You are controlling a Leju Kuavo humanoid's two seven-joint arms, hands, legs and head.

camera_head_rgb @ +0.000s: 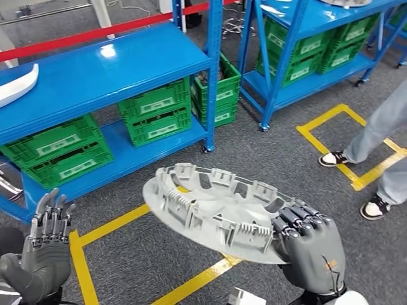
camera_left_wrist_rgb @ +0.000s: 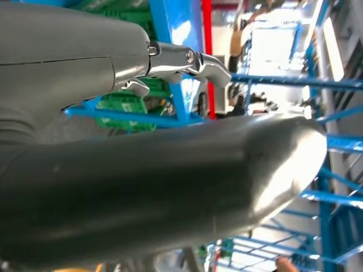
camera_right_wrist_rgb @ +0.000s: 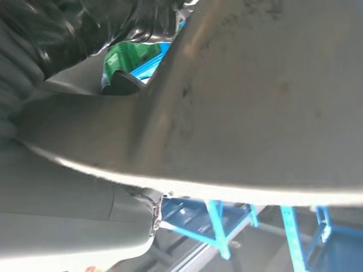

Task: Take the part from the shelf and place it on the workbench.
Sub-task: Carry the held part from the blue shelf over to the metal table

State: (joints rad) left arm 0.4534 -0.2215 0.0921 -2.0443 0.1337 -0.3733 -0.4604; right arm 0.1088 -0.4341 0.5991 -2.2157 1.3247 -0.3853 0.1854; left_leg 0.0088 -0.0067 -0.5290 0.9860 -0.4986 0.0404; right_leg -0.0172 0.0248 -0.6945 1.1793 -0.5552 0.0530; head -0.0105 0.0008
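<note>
Grey floor with yellow tape lines (camera_head_rgb: pixel 110 223) lay under blue shelves (camera_head_rgb: pixel 96 70) stacked with green crates (camera_head_rgb: pixel 156 111). At 4 o'clock, the right hand (camera_head_rgb: pixel 307 244) gripped the rim of the part (camera_head_rgb: pixel 216 213), a grey ribbed disc held flat in the air above the floor. At 8 o'clock, the left hand (camera_head_rgb: pixel 46 248) held nothing, fingers apart. At 3 o'clock stood a person's legs (camera_head_rgb: pixel 379 136).

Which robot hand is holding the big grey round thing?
The right hand grips the grey round part by its edge. The left hand holds nothing.
</note>
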